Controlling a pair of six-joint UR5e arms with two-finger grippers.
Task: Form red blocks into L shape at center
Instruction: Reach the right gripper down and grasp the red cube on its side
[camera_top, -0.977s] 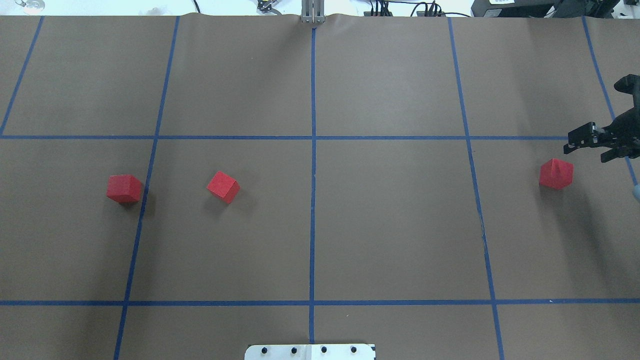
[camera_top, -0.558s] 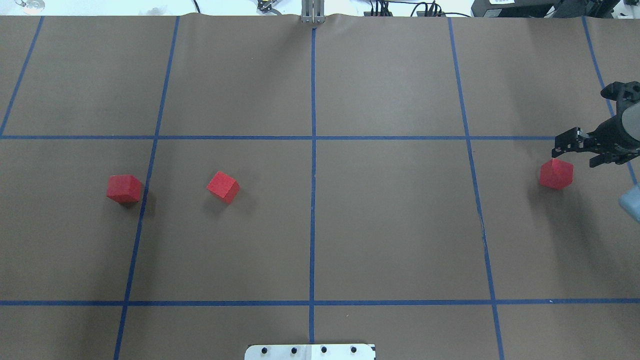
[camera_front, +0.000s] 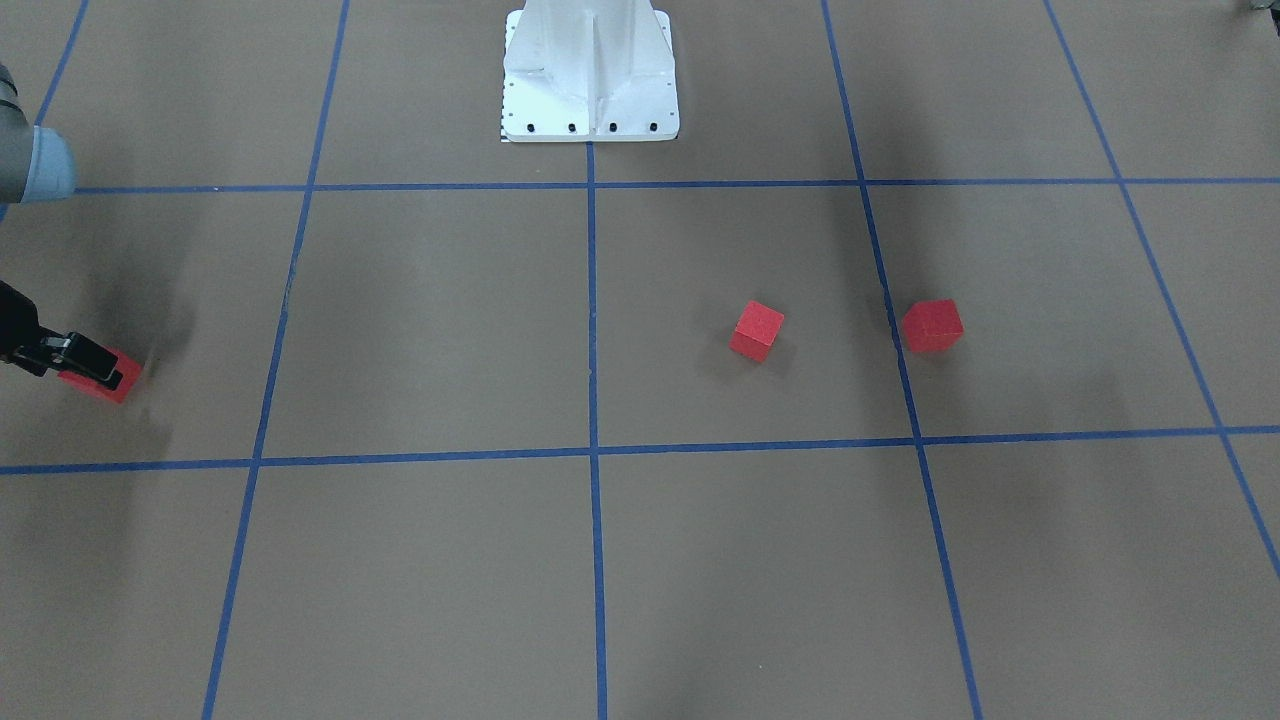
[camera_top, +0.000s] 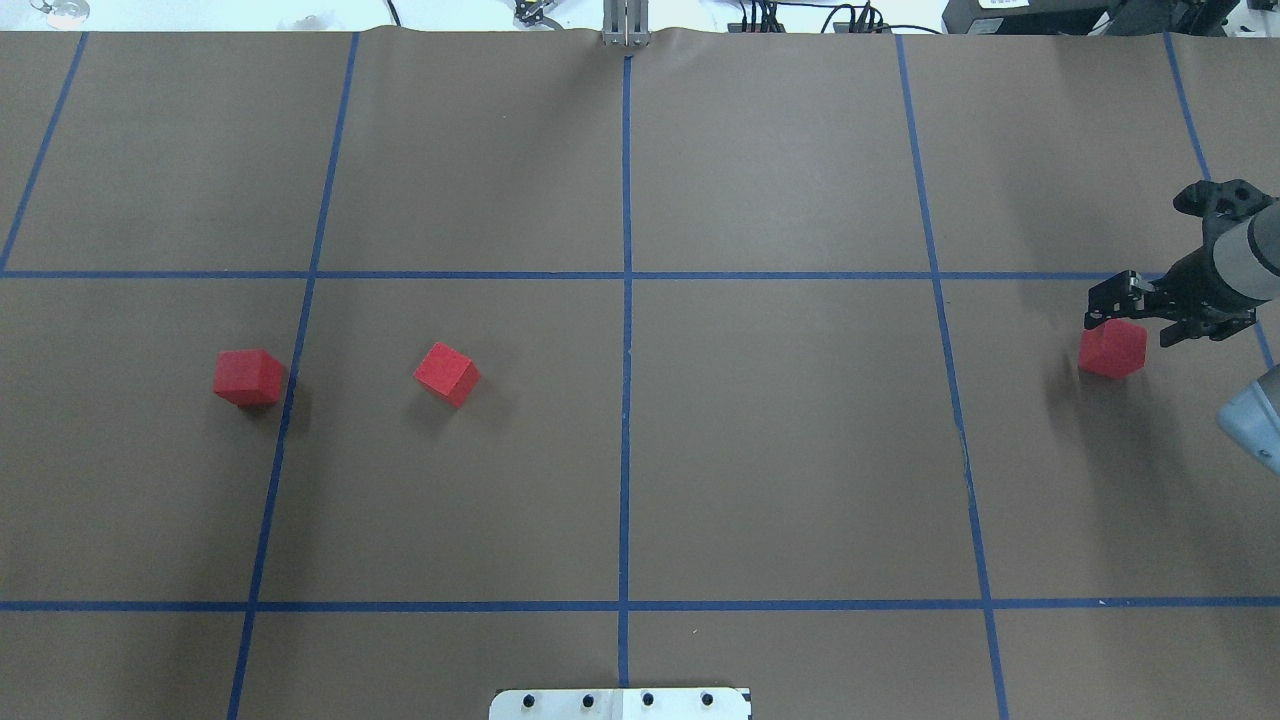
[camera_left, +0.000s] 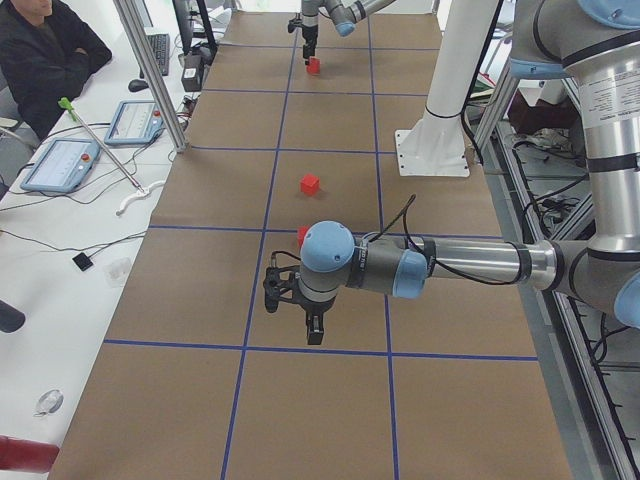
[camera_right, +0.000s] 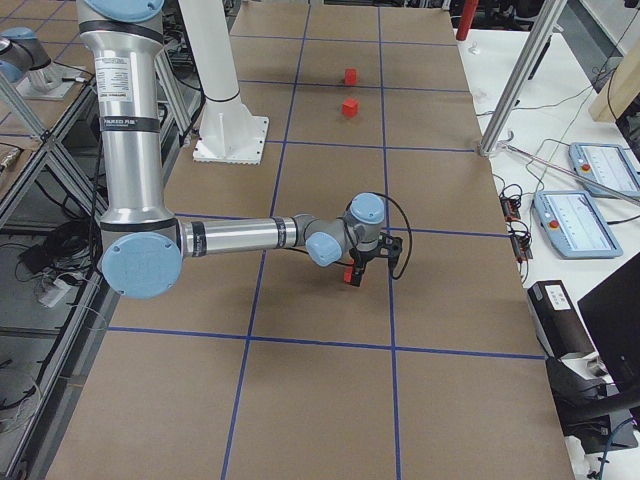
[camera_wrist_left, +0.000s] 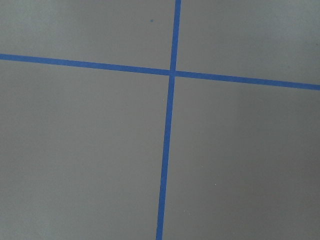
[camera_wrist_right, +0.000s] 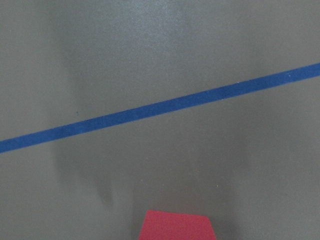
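Observation:
Three red blocks lie on the brown surface. In the overhead view two are left of the center (camera_top: 627, 440): one (camera_top: 248, 377) by a grid line and one (camera_top: 447, 374) nearer the middle. The third (camera_top: 1112, 349) is at the far right. My right gripper (camera_top: 1138, 318) is open and hangs just over the third block's far side; in the front view (camera_front: 85, 362) one finger covers part of that block (camera_front: 105, 382). The right wrist view shows only the block's top (camera_wrist_right: 177, 227). My left gripper (camera_left: 303, 308) shows only in the exterior left view; I cannot tell whether it is open or shut.
The white robot base (camera_top: 620, 703) sits at the table's near edge. A metal post (camera_top: 626, 25) stands at the far edge. An operator (camera_left: 45, 50) sits beside the table with control tablets (camera_left: 62, 162).
My right gripper has moved left and a little toward the robot's side, from beside the far-right block to over it. No block has moved.

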